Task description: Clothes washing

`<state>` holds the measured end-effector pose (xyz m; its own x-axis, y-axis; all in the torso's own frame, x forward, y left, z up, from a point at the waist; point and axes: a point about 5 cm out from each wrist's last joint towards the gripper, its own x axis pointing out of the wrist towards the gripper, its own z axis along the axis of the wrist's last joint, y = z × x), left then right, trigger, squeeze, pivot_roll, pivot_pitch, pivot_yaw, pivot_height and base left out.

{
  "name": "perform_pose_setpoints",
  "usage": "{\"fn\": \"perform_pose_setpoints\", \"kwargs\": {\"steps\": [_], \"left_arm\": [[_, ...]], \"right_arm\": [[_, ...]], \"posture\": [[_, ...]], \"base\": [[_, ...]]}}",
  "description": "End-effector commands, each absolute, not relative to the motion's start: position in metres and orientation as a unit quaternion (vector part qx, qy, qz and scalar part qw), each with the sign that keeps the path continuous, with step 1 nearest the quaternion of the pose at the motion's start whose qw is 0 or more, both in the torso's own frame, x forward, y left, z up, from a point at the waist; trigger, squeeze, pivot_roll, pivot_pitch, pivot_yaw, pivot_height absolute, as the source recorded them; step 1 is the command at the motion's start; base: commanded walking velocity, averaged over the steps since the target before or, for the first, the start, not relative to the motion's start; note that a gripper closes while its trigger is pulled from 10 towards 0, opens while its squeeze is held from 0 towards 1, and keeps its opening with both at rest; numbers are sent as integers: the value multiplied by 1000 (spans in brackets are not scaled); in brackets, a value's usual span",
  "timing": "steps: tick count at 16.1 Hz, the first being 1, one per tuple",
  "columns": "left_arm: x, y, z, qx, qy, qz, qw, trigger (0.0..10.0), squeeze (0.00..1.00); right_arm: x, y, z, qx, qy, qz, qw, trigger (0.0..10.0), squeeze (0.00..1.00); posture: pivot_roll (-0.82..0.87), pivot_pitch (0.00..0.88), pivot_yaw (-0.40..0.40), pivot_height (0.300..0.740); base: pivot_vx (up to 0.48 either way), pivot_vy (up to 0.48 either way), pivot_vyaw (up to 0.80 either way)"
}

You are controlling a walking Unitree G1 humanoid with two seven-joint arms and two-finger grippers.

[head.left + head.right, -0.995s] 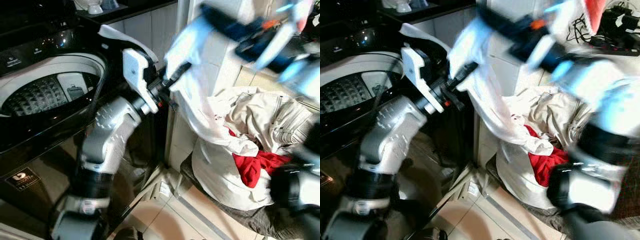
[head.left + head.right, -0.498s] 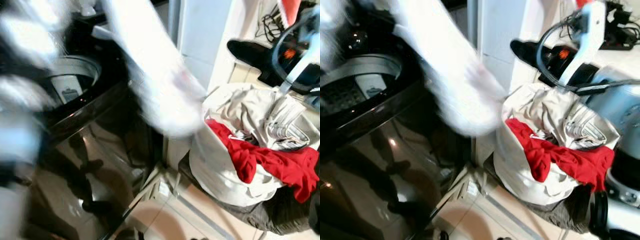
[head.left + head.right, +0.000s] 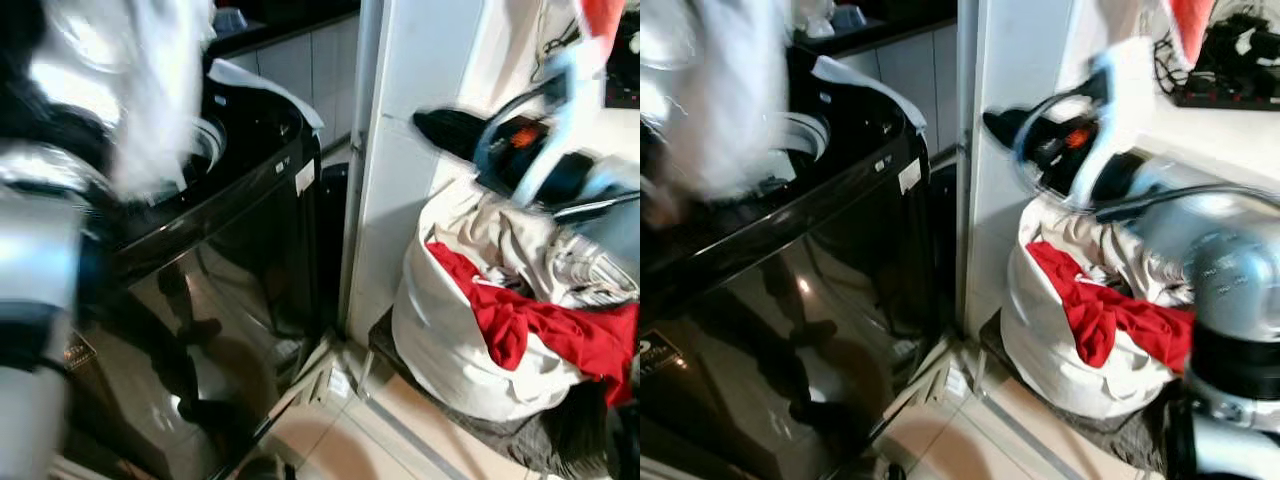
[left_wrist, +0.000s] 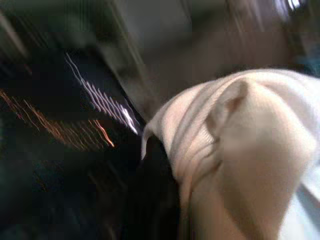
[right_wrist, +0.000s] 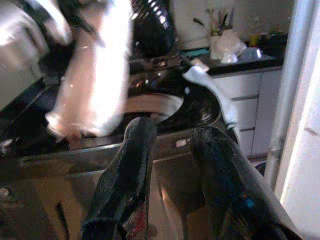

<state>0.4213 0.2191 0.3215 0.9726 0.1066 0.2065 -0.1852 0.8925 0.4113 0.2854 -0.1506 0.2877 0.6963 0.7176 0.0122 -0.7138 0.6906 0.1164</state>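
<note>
One white garment [image 3: 150,90] hung blurred over the black washing machine [image 3: 230,230], carried by the left arm; whether the left gripper clamped it could not be told. The right gripper [image 5: 172,145], fingers apart and empty, hovered beside the laundry bag [image 3: 470,340].

My left arm [image 3: 40,260] blurs past as silver casing broken by a black band, ending in a paler grey segment below. My right arm [image 3: 1230,290] shows a rounded silver shell over a black joint ring, with black cable looping by an orange mark. The right claw [image 5: 172,150] carries two long black fingers [image 5: 125,175], glossy and parted.
</note>
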Motion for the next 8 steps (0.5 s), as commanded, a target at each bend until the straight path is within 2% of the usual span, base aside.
{"fn": "perform_pose_setpoints", "kwargs": {"steps": [1, 2, 3, 4, 5, 6, 8], "left_arm": [[422, 223, 309, 194, -53, 72, 977, 10000, 0], [422, 224, 274, 188, 14, 75, 979, 10000, 0], [420, 226, 250, 146, 71, 82, 983, 10000, 0], [418, 228, 239, 109, 103, 91, 985, 10000, 0], [416, 231, 230, 136, 138, 96, 976, 10000, 0], [415, 230, 228, 110, 145, 88, 979, 10000, 1000], [415, 226, 227, 79, 153, 61, 983, 10000, 1000]], "right_arm": [[282, -145, 288, 47, 15, 403, 914, 10000, 0], [279, -137, 283, 46, 20, 416, 908, 10000, 0], [276, -130, 281, 52, 22, 428, 902, 10000, 0], [275, -127, 281, 56, 23, 434, 899, 10000, 0], [274, -124, 282, 59, 24, 440, 896, 10000, 0], [274, -121, 281, 62, 28, 445, 893, 10000, 0], [274, -118, 272, 64, 57, 443, 893, 10000, 0]], "posture": [[24, 0, 53, 740], [19, 0, 51, 740], [19, 0, 51, 740], [19, 0, 51, 740], [19, 0, 51, 740], [25, 0, 44, 740], [31, 0, 39, 740]], "base": [[0, 0, 0], [0, 0, 0], [0, 0, 0], [0, 0, 0], [0, 0, 0], [0, 0, 0], [0, 0, 0]]}}
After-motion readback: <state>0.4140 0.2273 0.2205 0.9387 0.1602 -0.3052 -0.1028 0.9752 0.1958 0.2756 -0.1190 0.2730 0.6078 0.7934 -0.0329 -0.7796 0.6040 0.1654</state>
